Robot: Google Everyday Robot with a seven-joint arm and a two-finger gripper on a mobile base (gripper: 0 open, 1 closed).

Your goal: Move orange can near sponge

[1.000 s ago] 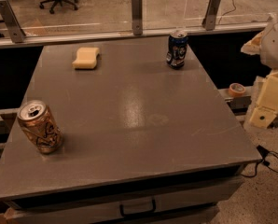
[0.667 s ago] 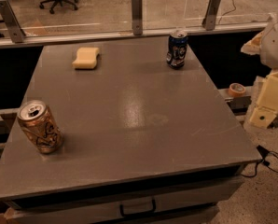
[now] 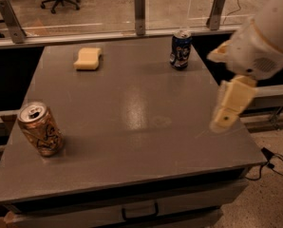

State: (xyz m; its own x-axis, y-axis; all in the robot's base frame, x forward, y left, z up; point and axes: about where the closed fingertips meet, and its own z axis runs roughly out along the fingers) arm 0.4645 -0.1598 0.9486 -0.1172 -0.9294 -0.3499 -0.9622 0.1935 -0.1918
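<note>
The orange can (image 3: 40, 129) stands upright near the front left corner of the grey table (image 3: 132, 108). The pale yellow sponge (image 3: 88, 59) lies flat at the back left of the table, well apart from the can. My gripper (image 3: 226, 115) hangs from the cream-white arm (image 3: 260, 46) over the table's right edge, far to the right of the can and the sponge. It holds nothing that I can see.
A dark blue can (image 3: 180, 50) stands upright at the back right of the table, close behind my arm. A glass barrier with metal posts (image 3: 139, 7) runs along the table's far edge. Cables (image 3: 274, 158) lie on the floor to the right.
My arm and gripper have moved left, from beside the table to over its right edge. The cans and the sponge have not moved.
</note>
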